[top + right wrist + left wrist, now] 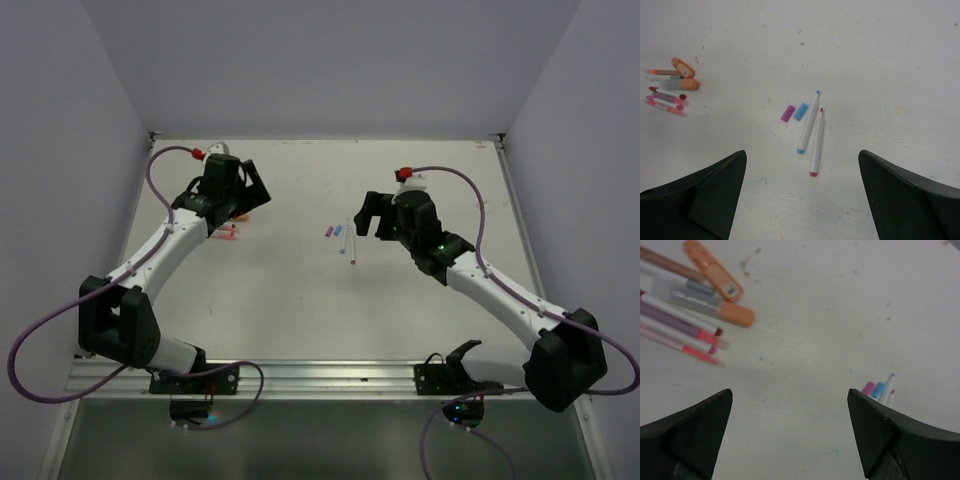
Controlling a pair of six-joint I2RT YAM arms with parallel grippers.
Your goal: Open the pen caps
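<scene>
Where overhead blurs them, right wrist resolves purple cap [787,113], blue cap [800,111]

Place: robot laboratory cell
Enclosure: bare grey walls [330,60] on three sides
Surface: white table [290,310]
Machines: left arm [160,250] and right arm [495,290] on metal rail [330,372]

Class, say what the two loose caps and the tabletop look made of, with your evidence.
Short purple cap and short blue cap: likely plastic, uniform solid colour, smooth matte. White tabletop: probably painted or laminated board, faint grain lines, scuffs.
</scene>
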